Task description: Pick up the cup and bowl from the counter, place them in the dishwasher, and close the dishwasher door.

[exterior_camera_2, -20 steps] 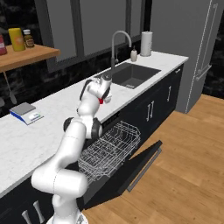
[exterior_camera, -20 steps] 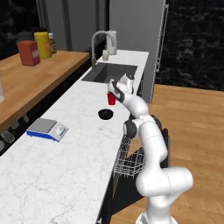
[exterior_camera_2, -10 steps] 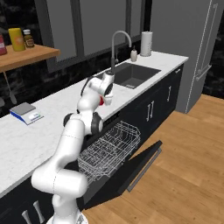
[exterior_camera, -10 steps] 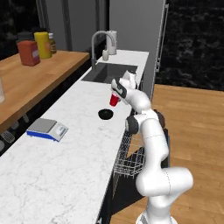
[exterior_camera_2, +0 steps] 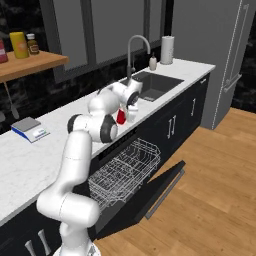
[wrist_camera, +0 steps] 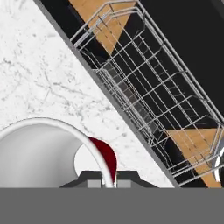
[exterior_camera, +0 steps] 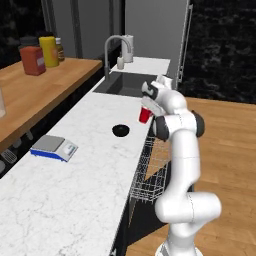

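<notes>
Above counter (exterior_camera: 90, 165): cup (exterior_camera: 145, 115) upright

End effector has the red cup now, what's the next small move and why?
Probably carry the cup sideways off the counter edge and down toward the wire rack: the end effector is shut on its rim, the rack is pulled out below, and the bowl waits.

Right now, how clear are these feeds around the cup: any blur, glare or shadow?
Left base view: soft and slightly blurred, the cup a small red patch. Right base view: equally soft, arm partly covering it. Hand view: sharpest, its white rim looming large, the wire rack crisp, no glare.
</notes>
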